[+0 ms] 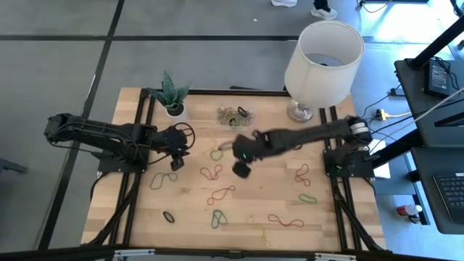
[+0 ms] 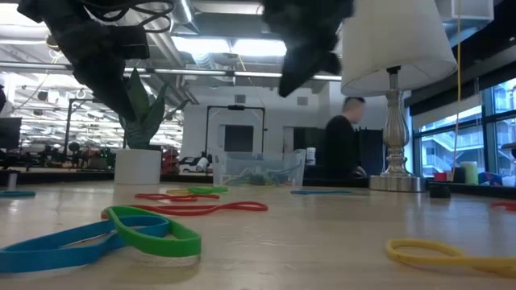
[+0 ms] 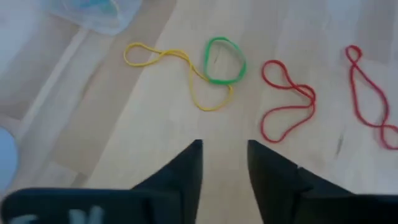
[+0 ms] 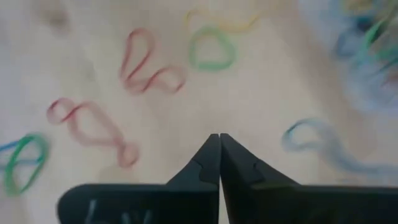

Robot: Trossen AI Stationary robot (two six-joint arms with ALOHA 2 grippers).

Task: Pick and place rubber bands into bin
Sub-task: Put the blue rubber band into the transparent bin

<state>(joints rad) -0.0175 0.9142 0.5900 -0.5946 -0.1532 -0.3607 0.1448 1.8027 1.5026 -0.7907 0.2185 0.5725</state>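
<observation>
Rubber bands lie scattered flat on the wooden table: a red figure-eight (image 1: 212, 172), a yellow-and-green pair (image 1: 216, 154), a green one (image 1: 218, 217) and a black one (image 1: 169, 216). The clear bin (image 1: 233, 114) stands near the far edge and holds several bands. My right gripper (image 1: 241, 170) hangs above the table's middle, shut (image 4: 219, 140), with no band showing between its tips. A blue band (image 4: 317, 140) lies on the wood below it. My left gripper (image 1: 177, 156) is open (image 3: 224, 149) above bare wood, short of the yellow-and-green pair (image 3: 205, 71).
A white-shaded lamp (image 1: 322, 54) stands at the far right corner, and a small white plant pot (image 1: 174, 109) at the far left. More bands lie toward the right (image 1: 301, 172) and near edges (image 1: 286, 221). In the low view a person (image 2: 343, 145) stands beyond the table.
</observation>
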